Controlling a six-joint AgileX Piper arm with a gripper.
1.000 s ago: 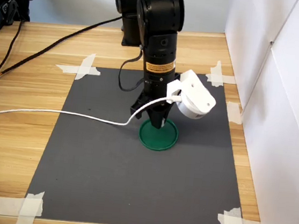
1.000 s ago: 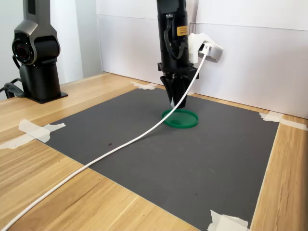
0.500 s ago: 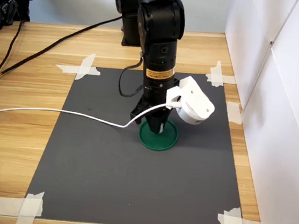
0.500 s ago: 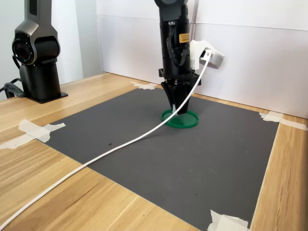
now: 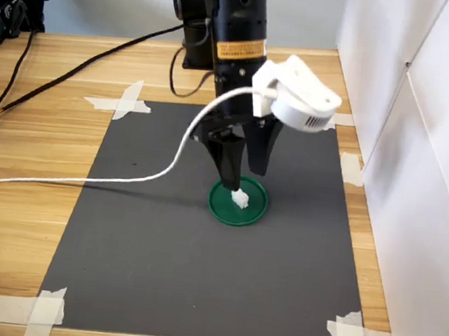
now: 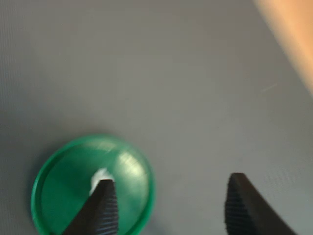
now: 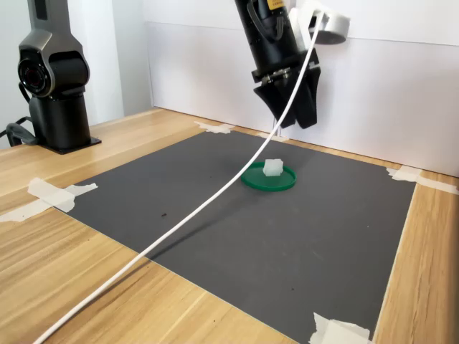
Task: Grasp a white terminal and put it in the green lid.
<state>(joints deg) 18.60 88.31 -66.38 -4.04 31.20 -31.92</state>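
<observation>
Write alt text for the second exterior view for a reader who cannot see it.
A small white terminal sits inside a round green lid on a dark grey mat, with the robot's black hand open and raised clear above it. A white cable runs from the wrist-mounted camera down across the mat and the wooden table.

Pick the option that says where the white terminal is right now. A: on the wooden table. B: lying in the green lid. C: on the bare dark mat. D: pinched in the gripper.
B: the white terminal sits inside the green lid, with the open gripper raised clear above it.
</observation>
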